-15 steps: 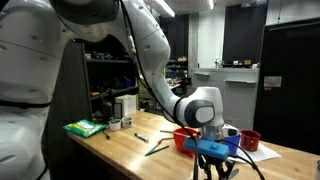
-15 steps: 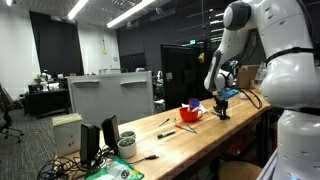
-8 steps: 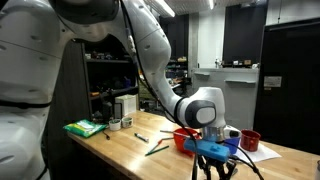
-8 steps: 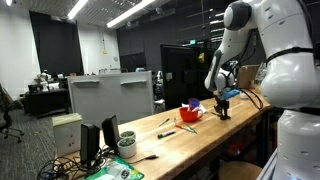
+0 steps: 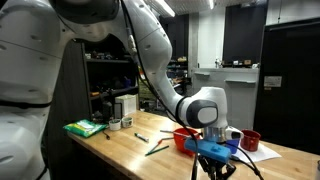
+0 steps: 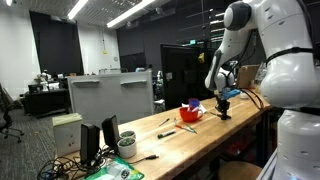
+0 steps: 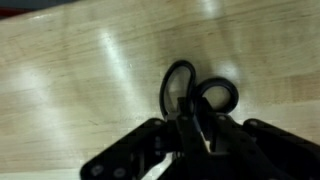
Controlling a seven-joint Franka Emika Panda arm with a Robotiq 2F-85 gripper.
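Both exterior views are showing a green pack [image 5: 85,127], a red bowl [image 5: 185,137], then the gripper [image 5: 213,168] hanging low over the table [image 5: 120,155]. Only the wrist view is revealing black scissors [image 7: 200,95] lying there, the jaws perhaps pinching them; through the blur I cannot tell.

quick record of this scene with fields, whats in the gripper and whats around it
gripper: gripper low over the table, fingers seem closed on the scissors
held thing: scissors, black handle loops showing against the wood in the wrist view
surface: wooden table
close by: red bowl and red cup, both apart from the gripper
farther along: green pack towards the other end of the table
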